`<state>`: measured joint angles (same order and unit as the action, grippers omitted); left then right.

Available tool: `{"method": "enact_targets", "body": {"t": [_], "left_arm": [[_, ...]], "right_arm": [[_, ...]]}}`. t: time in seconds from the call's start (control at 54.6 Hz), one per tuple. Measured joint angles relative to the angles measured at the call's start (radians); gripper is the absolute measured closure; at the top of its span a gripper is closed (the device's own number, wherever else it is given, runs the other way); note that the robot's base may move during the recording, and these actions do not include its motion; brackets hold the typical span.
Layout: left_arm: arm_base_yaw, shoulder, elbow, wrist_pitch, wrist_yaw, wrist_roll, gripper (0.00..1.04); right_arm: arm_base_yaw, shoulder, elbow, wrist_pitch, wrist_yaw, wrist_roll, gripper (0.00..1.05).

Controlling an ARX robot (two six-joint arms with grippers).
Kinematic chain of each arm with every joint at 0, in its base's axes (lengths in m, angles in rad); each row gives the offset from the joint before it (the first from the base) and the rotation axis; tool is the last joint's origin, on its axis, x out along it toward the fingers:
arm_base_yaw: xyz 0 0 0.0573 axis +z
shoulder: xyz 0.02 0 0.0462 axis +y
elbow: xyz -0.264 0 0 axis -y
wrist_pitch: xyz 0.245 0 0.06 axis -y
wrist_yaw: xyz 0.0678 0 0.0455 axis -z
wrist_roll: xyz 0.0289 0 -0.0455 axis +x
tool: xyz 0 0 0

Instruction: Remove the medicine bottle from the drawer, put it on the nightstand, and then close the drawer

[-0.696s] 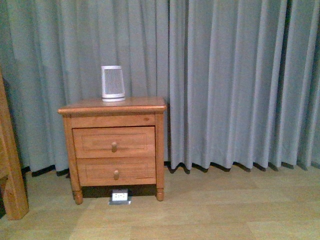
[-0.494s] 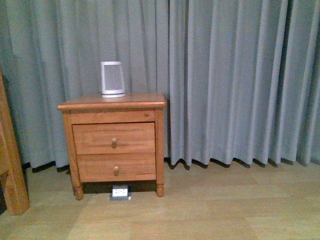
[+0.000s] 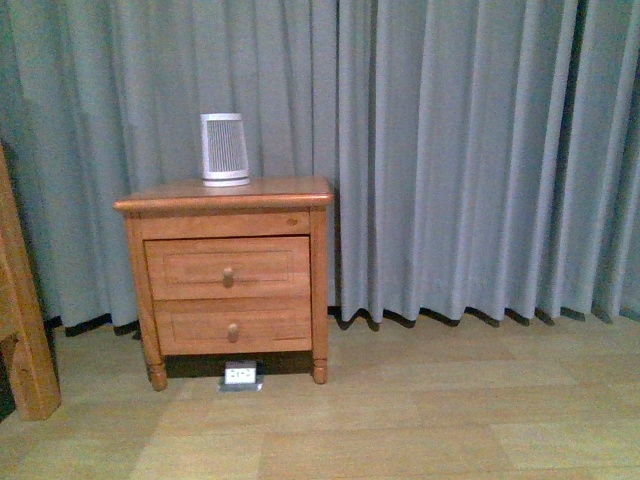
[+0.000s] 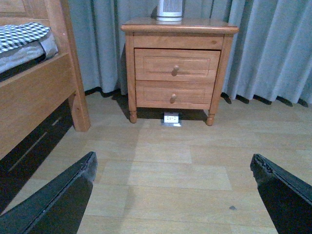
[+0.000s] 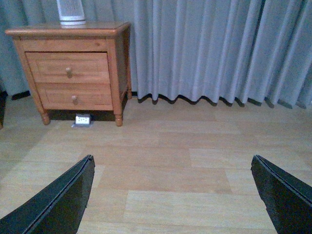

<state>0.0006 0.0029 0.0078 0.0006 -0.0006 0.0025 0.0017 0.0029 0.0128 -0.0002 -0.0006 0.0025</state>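
The orange-brown nightstand (image 3: 223,195) stands against the grey curtain, left of centre in the front view; it also shows in the left wrist view (image 4: 178,27) and the right wrist view (image 5: 68,30). Its upper drawer (image 3: 228,268) is shut, with a round knob (image 3: 228,274). The medicine bottle is out of view. My left gripper (image 4: 173,168) is open and empty, well short of the nightstand above the floor. My right gripper (image 5: 171,168) is open and empty, further off and to the right of the nightstand. Neither arm shows in the front view.
A white-grey ribbed device (image 3: 224,149) stands on the nightstand top. The lower drawer (image 3: 232,327) is shut. A small white socket box (image 3: 240,375) lies on the floor under the nightstand. A wooden bed frame (image 4: 34,97) stands to its left. Wooden floor (image 3: 400,420) lies in front.
The nightstand has shifted up in the front view and looks about the same size; the view has tilted or moved. The drawers stay shut.
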Motion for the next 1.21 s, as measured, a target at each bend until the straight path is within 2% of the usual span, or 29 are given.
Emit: {"method": "enact_targets", "body": {"t": [1.209], "left_arm": [[0.0,0.0,0.0,0.0,0.0,0.0,0.07]], "right_arm": [[0.0,0.0,0.0,0.0,0.0,0.0,0.07]]}}
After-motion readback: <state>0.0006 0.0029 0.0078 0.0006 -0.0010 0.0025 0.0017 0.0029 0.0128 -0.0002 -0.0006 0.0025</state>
